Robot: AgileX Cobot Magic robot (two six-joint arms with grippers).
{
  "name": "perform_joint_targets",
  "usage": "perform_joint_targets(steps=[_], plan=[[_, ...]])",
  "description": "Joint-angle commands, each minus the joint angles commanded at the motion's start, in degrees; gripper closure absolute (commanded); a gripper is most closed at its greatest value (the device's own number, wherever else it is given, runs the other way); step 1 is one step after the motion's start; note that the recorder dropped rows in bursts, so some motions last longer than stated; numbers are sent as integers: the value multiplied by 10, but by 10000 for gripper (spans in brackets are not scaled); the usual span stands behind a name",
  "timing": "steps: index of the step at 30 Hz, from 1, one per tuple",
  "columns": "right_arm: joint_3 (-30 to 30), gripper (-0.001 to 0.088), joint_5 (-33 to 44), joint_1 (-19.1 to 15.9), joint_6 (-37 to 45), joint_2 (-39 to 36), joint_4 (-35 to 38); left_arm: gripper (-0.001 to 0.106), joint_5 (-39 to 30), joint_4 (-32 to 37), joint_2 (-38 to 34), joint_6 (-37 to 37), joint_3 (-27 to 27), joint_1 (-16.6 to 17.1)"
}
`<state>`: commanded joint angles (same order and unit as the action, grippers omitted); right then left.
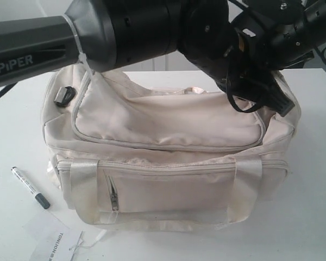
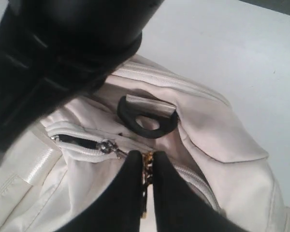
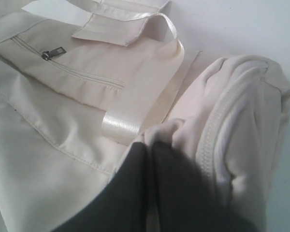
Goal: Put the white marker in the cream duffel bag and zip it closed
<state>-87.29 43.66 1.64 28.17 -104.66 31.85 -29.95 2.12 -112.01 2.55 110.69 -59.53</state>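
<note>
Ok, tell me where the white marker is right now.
In the exterior view the thin white black-capped marker lies on the white table at lower left, apart from the soft cream duffel bag, just above a printed paper sheet.

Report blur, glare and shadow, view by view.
Exterior view: even light, arm housings close and soft, the white marker sharp. Left wrist view: black housing blurred, strap buckle crisp. Right wrist view: sheen on the webbing handle, right end effector dark, out of focus.
</note>
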Motion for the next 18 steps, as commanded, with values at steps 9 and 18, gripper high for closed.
perform_joint_targets(steps=[9, 18], plan=[[0, 868, -4, 0, 0, 0, -5, 1053, -28, -1, 0, -6, 0, -14], [0, 868, -4, 0, -1, 0, -5, 1053, -60, 5, 1, -12, 0, -29]])
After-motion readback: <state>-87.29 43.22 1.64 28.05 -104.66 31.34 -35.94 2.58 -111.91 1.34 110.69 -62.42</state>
